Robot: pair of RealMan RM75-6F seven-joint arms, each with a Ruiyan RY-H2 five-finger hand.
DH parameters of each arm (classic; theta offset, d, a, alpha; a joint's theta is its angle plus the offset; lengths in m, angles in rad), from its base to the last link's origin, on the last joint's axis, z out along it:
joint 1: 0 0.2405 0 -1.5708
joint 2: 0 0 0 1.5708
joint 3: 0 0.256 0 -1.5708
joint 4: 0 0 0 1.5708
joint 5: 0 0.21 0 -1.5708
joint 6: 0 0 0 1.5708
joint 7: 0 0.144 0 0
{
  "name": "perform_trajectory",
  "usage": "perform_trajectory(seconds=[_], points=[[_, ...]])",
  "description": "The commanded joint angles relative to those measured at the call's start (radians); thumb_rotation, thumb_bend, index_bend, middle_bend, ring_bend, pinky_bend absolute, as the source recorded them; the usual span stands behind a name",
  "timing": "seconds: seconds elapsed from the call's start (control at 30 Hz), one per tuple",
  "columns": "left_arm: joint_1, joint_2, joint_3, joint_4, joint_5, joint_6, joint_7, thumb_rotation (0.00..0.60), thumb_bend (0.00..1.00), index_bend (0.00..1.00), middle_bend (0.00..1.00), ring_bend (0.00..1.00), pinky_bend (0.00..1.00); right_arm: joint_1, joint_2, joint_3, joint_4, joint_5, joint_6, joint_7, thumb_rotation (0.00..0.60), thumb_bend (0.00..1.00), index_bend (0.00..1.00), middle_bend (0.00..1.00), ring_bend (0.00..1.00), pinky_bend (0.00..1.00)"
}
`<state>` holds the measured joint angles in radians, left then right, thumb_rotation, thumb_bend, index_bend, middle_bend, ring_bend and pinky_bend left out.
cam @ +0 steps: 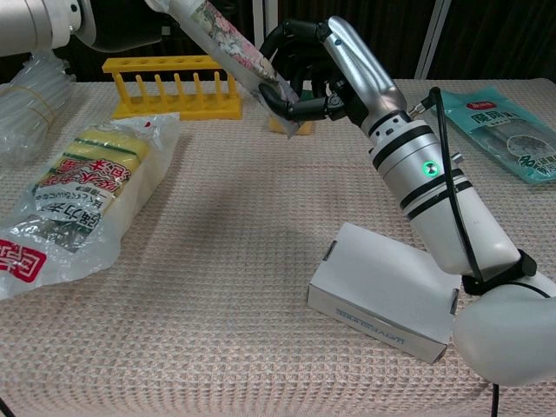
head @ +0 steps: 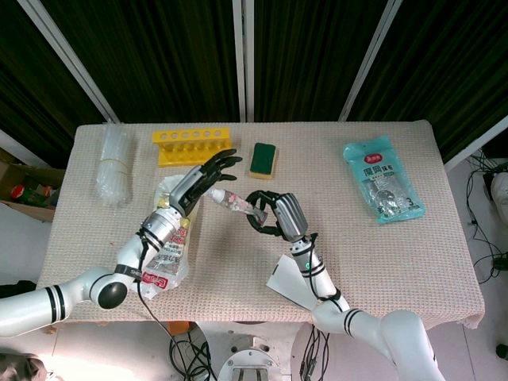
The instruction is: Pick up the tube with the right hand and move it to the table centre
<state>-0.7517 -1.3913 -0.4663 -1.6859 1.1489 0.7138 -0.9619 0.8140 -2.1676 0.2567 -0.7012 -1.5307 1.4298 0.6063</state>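
Observation:
The tube point(head: 236, 201), floral-printed with a white cap, hangs in the air over the table's middle, tilted with its cap end up and to the left. My right hand point(head: 275, 214) grips its lower crimped end, fingers curled round it. The chest view shows the same tube point(cam: 228, 42) slanting up from the right hand point(cam: 317, 74) to the top edge of the frame. My left hand point(head: 203, 175) is raised with fingers spread, right next to the tube's cap end. Whether it touches the tube is unclear.
A yellow rack point(head: 193, 145) and a green sponge point(head: 263, 159) stand at the back. A bagged snack pack point(head: 165, 238) lies under the left arm, a white box point(head: 290, 282) by the front edge, a teal packet point(head: 383, 178) far right, and clear bundled tubes point(head: 113, 163) far left.

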Motion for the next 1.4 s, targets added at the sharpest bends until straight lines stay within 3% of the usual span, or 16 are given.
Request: perform_trajectory(seconds=[0.03, 0.3, 0.77, 1.4], points=[[0.004, 0.0, 0.004, -0.009, 0.025, 0.009, -0.005, 0.163, 0.0, 0.11, 0.14, 0.09, 0.2, 0.0, -0.003, -0.004, 0.0, 0.002, -0.007, 0.0, 0.6, 0.45, 1.0, 0.95, 0.84, 0.89], [-0.001, -0.032, 0.051, 0.013, 0.103, 0.105, 0.14, 0.167, 0.0, 0.11, 0.15, 0.09, 0.2, 0.001, -0.001, -0.002, -0.02, 0.008, -0.02, -0.002, 0.6, 0.45, 1.0, 0.95, 0.84, 0.89], [-0.031, -0.112, 0.098, 0.089, 0.099, 0.239, 0.463, 0.168, 0.0, 0.11, 0.15, 0.09, 0.2, -0.007, 0.013, 0.01, -0.08, 0.034, -0.057, -0.032, 0.6, 0.45, 1.0, 0.95, 0.84, 0.89], [-0.049, -0.145, 0.116, 0.105, 0.106, 0.272, 0.538, 0.165, 0.0, 0.12, 0.16, 0.09, 0.2, 0.006, 0.014, 0.031, -0.118, 0.046, -0.084, -0.059, 0.6, 0.45, 1.0, 0.95, 0.84, 0.89]])
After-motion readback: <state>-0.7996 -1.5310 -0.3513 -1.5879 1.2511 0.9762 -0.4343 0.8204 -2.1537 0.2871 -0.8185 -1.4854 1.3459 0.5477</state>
